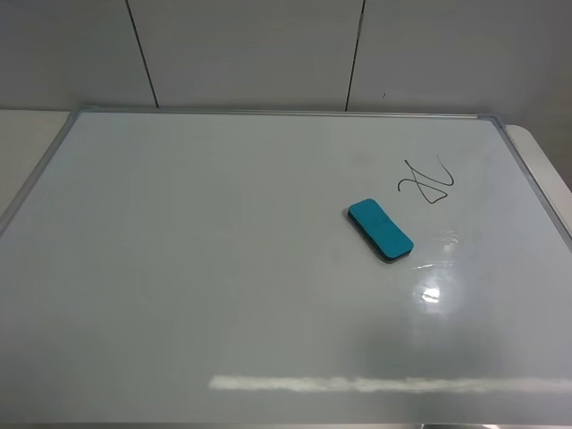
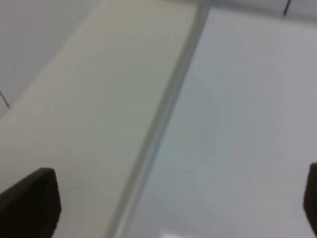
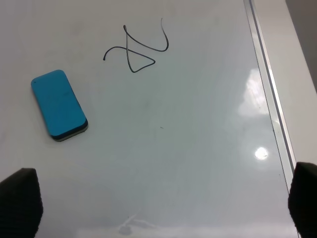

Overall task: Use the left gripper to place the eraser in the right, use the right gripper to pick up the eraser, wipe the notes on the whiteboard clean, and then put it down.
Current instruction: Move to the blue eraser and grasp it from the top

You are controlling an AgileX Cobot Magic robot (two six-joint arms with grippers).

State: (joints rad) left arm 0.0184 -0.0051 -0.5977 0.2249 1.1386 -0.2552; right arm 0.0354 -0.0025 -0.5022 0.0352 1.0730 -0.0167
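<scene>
The eraser [image 1: 380, 230] lies flat on the whiteboard [image 1: 179, 268], near the notes [image 1: 426, 181]; the left hand [image 2: 171, 206] and the right hand [image 3: 162, 203] both hang released.

A wall of pale grey panels [image 1: 250, 54], split by two thin dark vertical seams [image 1: 141, 54], closes off the far side of a cream tabletop [image 1: 25, 134], whose bare margins show at both far corners. Soft, even indoor light fills the scene, with a round glare spot [image 1: 431, 293] and a long bright streak [image 1: 375, 384] reflected on the near side.
</scene>
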